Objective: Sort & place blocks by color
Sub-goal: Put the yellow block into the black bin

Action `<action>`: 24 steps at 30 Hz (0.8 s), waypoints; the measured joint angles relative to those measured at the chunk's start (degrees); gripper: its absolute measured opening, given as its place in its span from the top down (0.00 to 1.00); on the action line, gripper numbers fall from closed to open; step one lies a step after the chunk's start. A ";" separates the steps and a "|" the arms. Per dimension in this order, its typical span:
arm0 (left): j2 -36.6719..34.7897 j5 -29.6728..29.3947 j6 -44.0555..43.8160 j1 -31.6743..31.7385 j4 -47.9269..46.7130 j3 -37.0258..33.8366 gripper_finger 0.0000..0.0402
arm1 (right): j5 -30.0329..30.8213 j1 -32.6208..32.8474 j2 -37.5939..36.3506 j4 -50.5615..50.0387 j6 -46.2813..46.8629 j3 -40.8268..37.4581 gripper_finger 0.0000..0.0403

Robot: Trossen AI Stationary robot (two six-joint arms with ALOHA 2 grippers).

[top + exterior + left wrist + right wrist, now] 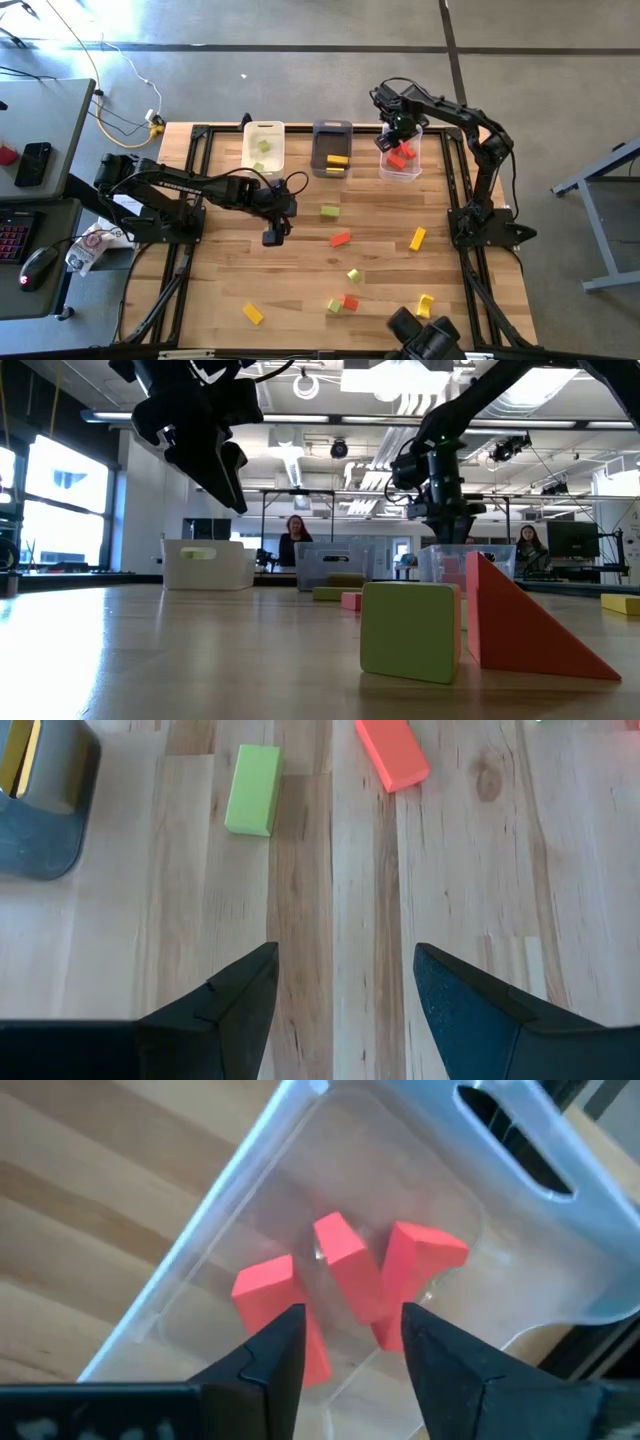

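Observation:
My right gripper (pixel 352 1345) hangs open, pointing down over the clear bin (pixel 230 1190), which stands at the table's far right (pixel 402 172). Three red blocks (pixel 350 1275) lie on the bin's floor below the fingers, and none is held. My left gripper (pixel 345 990) is open above bare wood near the table's middle (pixel 272 237). A green bar (pixel 253 790) and a red bar (pixel 392 752) lie on the table a little beyond it. More red, yellow and green blocks (pixel 353 275) are scattered over the near half of the table.
A white bin (pixel 264 130) holding two green blocks and a dark grey bin (pixel 332 133) holding two yellow blocks (pixel 338 160) stand beside the clear one along the far edge. A green cube (pixel 410 630) and a red wedge (pixel 520 625) sit near the front edge. People show in the room behind.

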 joint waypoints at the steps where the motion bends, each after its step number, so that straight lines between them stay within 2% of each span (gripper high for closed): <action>1: 0.00 0.00 0.00 0.00 0.00 0.00 0.46 | 0.01 0.12 0.00 -0.58 0.57 0.00 0.62; 10: 0.00 0.00 0.00 0.00 0.00 0.00 0.46 | 0.71 2.61 -0.03 -7.26 3.08 0.00 0.61; 14: 0.00 0.00 -0.02 -0.01 0.00 0.00 0.46 | 4.42 5.09 -0.22 -8.66 3.43 0.02 0.61; 24: 0.00 0.00 -0.05 0.00 0.09 0.01 0.46 | 7.87 12.91 -5.77 -11.54 6.42 0.02 0.61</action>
